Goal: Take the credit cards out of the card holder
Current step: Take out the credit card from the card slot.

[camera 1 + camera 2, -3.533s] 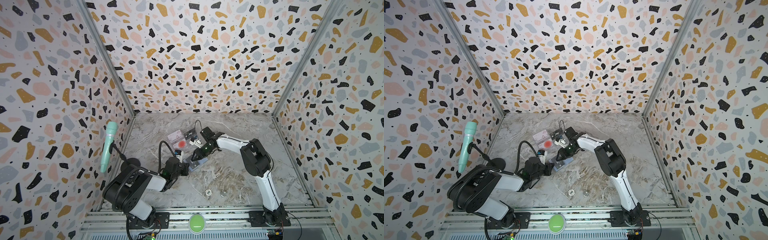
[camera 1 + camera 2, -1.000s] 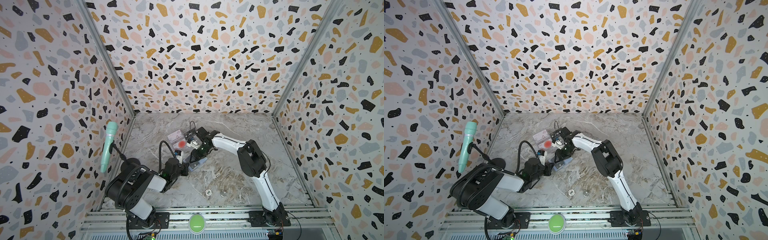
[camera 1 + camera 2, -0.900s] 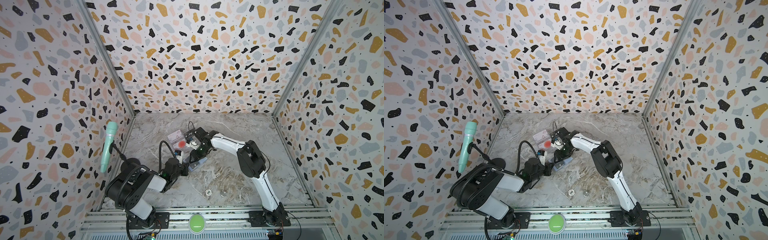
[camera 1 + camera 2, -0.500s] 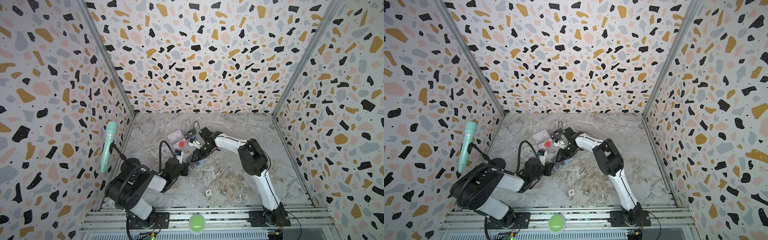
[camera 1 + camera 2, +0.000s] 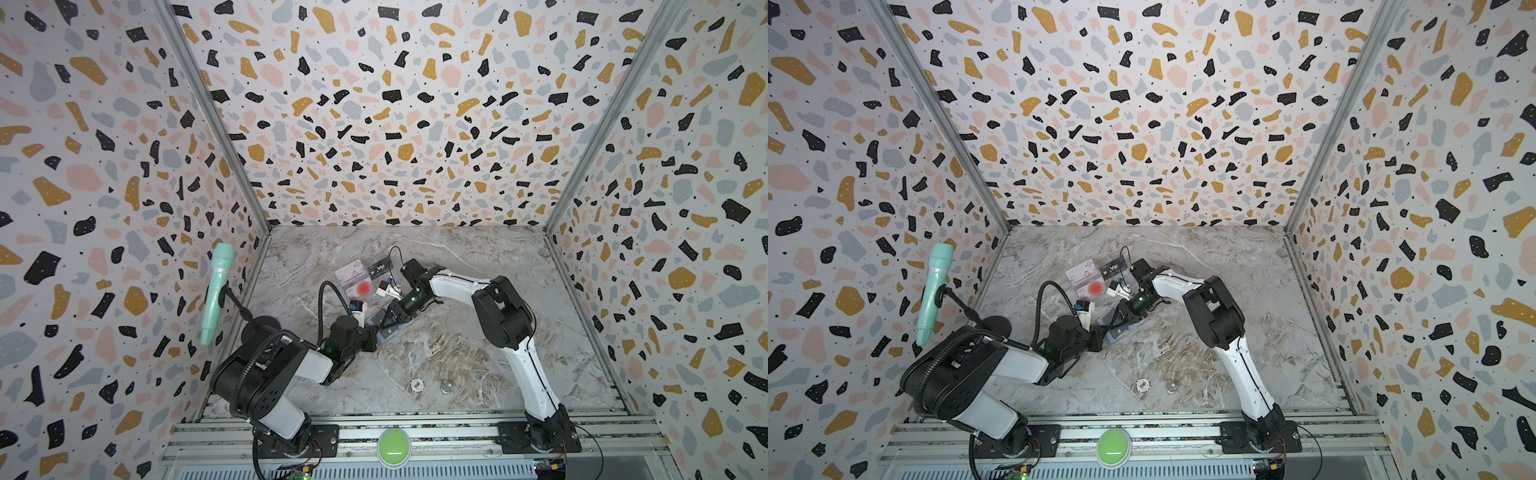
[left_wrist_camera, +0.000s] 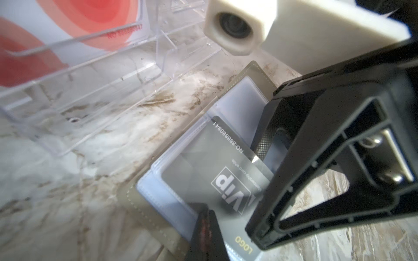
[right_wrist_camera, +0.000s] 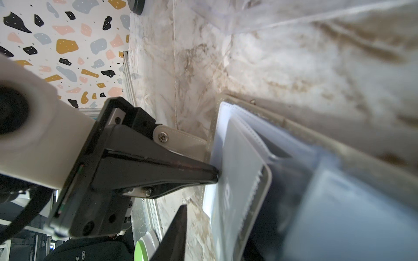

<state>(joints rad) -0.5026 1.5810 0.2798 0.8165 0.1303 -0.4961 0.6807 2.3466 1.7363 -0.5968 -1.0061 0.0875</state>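
Marble tabletop (image 5: 457,353): left hand (image 7: 212,178) clamps card holder (image 6: 147,212); wrist views reveal VIP card (image 6: 214,162) inside; right hand's (image 5: 387,323) grip unclear.

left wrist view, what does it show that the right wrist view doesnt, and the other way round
Only the left wrist view: the red-circle card in the clear tray, the readable "VIP" lettering on the black card, and the right gripper open over that card.
Only the right wrist view: the left gripper seen from outside, shut, its tip at the edge of the card holder beside the snap tab; the terrazzo wall; the green button.
Both: the holder lying open on the marble table, the black card in a clear sleeve.
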